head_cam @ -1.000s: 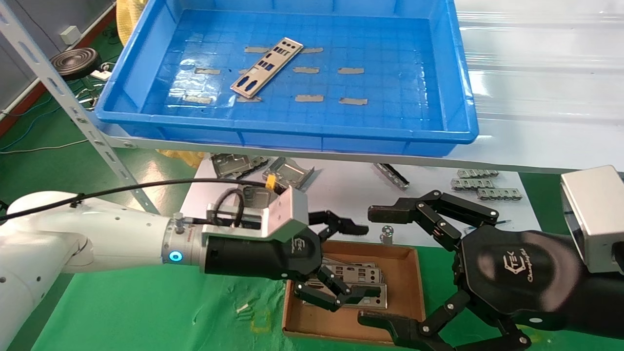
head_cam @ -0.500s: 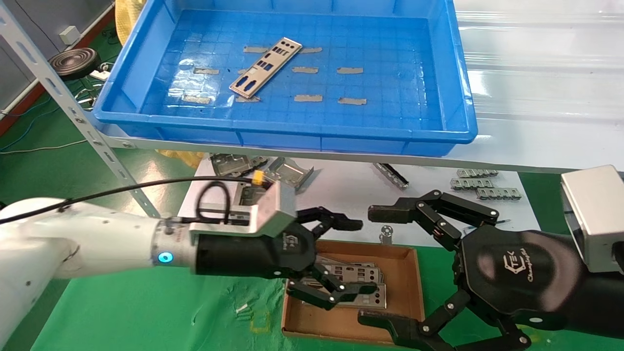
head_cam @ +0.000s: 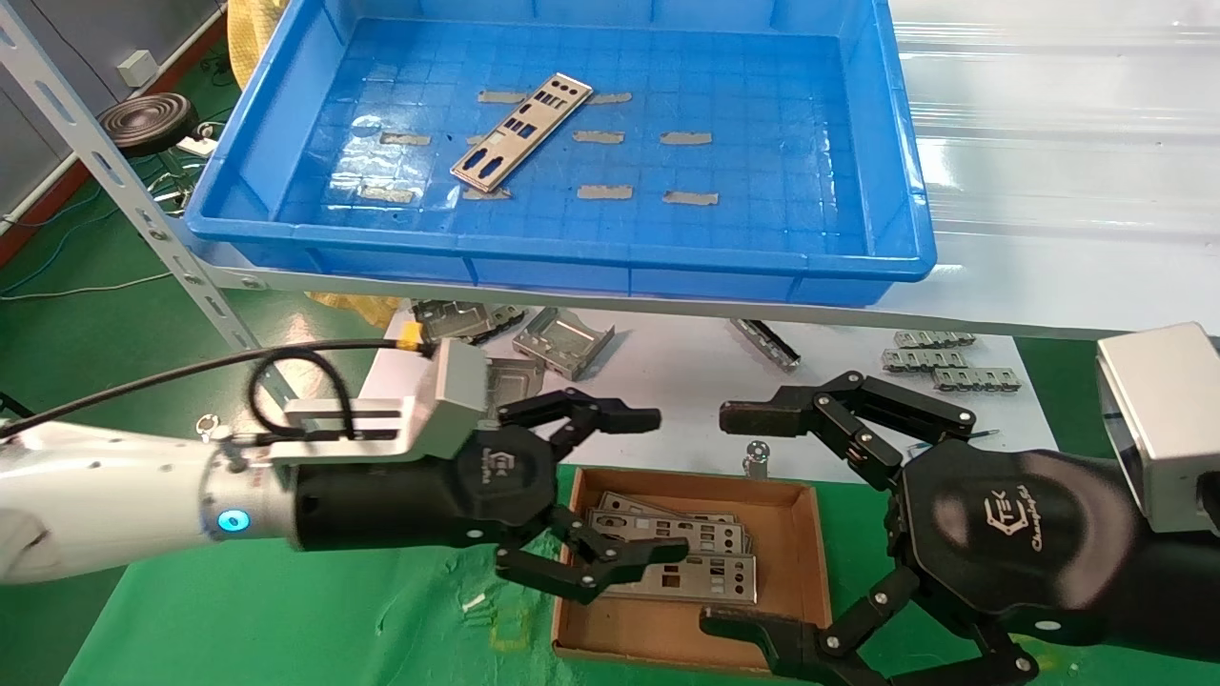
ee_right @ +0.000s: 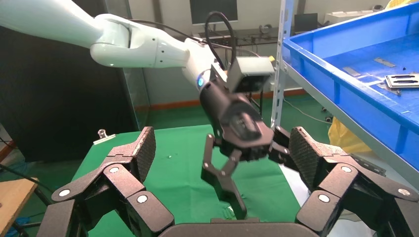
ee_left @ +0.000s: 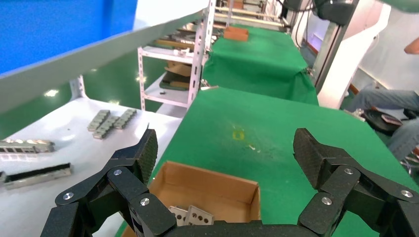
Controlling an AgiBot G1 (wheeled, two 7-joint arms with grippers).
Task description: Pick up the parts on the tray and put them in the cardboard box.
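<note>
One long silver plate (head_cam: pixel 520 131) punched with holes lies slanted in the blue tray (head_cam: pixel 896 191) on the upper shelf. Several similar plates (head_cam: pixel 677 557) lie stacked in the cardboard box (head_cam: pixel 791 562) on the green mat; the box also shows in the left wrist view (ee_left: pixel 207 190). My left gripper (head_cam: pixel 643 481) is open and empty, just left of the box and above its left edge; the left wrist view (ee_left: pixel 225 148) shows nothing between its fingers. My right gripper (head_cam: pixel 753 519) is open and empty at the box's right side; the right wrist view (ee_right: pixel 222 148) shows the left gripper (ee_right: pixel 237 148) facing it.
Folded grey brackets (head_cam: pixel 562 338) and small ridged strips (head_cam: pixel 944 362) lie on the white board behind the box. A slanted metal shelf post (head_cam: pixel 133 200) stands at the left. The tray's shelf overhangs the white board.
My left arm has lifted and moved a little to the left, above the box's left edge, with its gripper still open and empty. The stacked plates in the box are now more exposed. The right arm has not moved.
</note>
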